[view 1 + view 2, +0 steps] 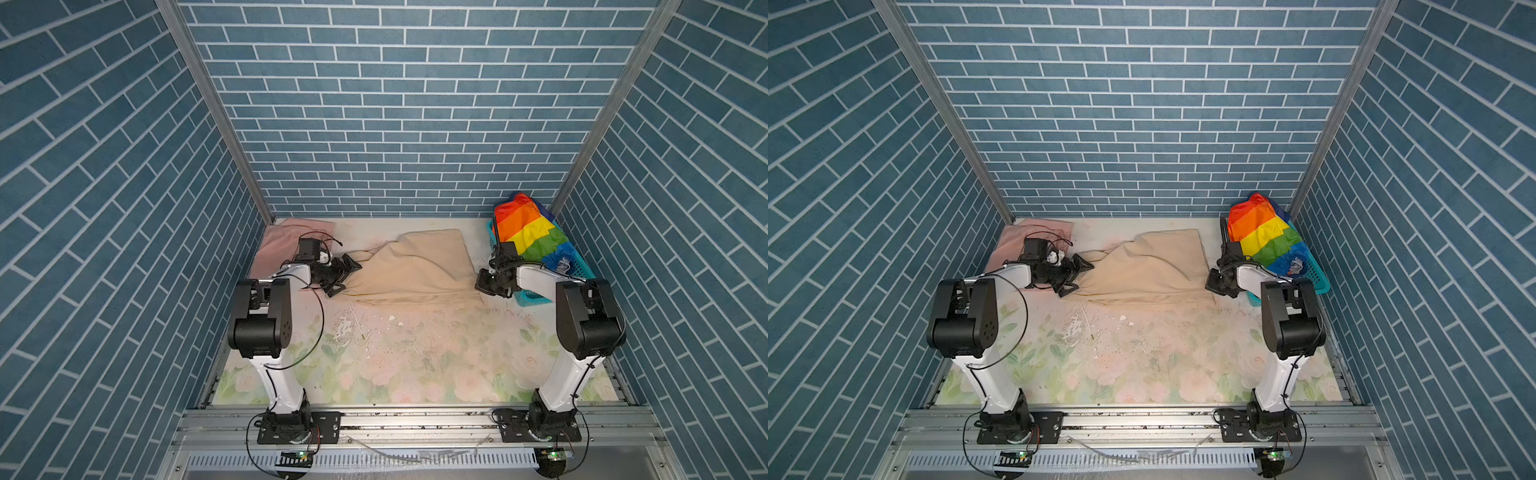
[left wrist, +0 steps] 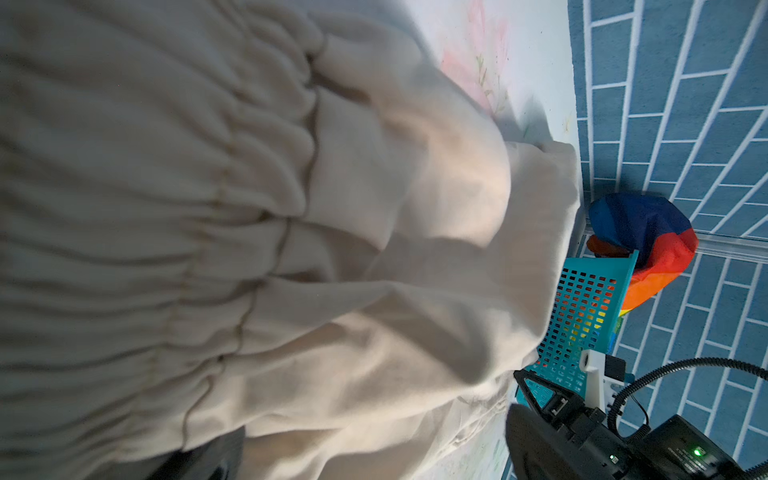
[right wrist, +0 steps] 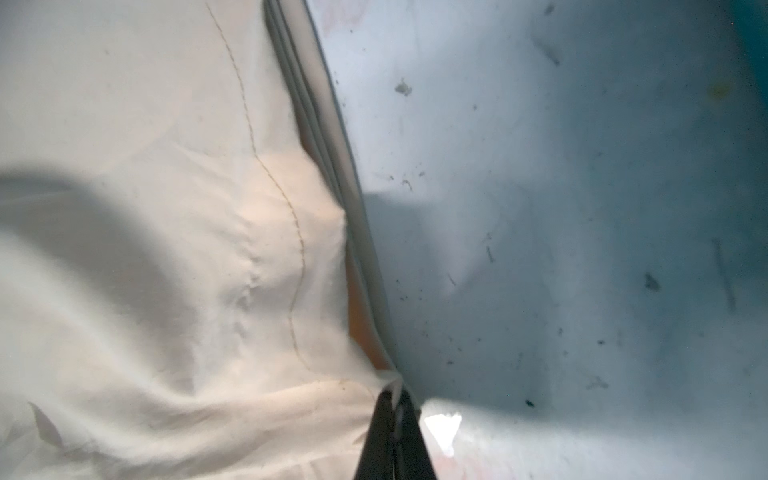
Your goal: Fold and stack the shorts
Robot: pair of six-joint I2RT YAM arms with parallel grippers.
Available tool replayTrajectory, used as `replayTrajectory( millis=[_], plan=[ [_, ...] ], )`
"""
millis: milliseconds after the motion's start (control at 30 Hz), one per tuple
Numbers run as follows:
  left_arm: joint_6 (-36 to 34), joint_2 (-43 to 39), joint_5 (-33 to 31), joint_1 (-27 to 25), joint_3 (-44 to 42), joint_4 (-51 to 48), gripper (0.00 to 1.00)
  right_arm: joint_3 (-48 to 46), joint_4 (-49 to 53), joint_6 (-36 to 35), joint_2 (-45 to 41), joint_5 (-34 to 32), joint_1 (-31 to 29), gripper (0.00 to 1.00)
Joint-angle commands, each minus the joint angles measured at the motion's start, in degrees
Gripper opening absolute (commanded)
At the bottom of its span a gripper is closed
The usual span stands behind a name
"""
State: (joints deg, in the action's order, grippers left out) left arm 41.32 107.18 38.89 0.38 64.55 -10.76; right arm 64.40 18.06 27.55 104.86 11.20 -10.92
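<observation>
Beige shorts (image 3: 166, 249) look soft and limp; right tool (image 3: 392, 409) pinches their corner. Left tool (image 1: 346, 279), jaws apart, should take the waistband (image 2: 266, 199).

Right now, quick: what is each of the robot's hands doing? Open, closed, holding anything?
Left hand: open, at the edge of the beige shorts, gripping nothing.
Right hand: closed, pinching a corner of the beige shorts.

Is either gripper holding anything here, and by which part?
The right gripper is shut on the beige shorts, pinching a hem corner. The left gripper is open, holding nothing.
</observation>
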Motion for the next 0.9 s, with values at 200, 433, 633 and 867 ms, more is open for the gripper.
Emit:
replayTrajectory(
  millis=[200, 433, 633, 867],
  plan=[
    [-0.79, 1.23, -1.37, 1.90, -0.81, -1.97, 1.00, 4.43, 7.67, -2.79, -10.45, -1.56, 0.05, 0.00],
    [-2.03, 1.01, -1.23, 3.72, -0.04, -4.30, 1.00, -6.75, 6.93, -1.73, -20.04, -2.23, -1.90, 0.00],
    [-2.51, 2.02, -1.50, 4.89, -0.39, -4.71, 1.00, -18.89, -0.40, 1.18, -18.76, -0.19, -2.09, 0.00],
    [-3.22, 1.25, -1.28, 4.89, -0.48, -5.68, 1.00, -17.64, -2.29, 1.45, -14.35, 0.88, -2.22, 0.00]
  ],
)
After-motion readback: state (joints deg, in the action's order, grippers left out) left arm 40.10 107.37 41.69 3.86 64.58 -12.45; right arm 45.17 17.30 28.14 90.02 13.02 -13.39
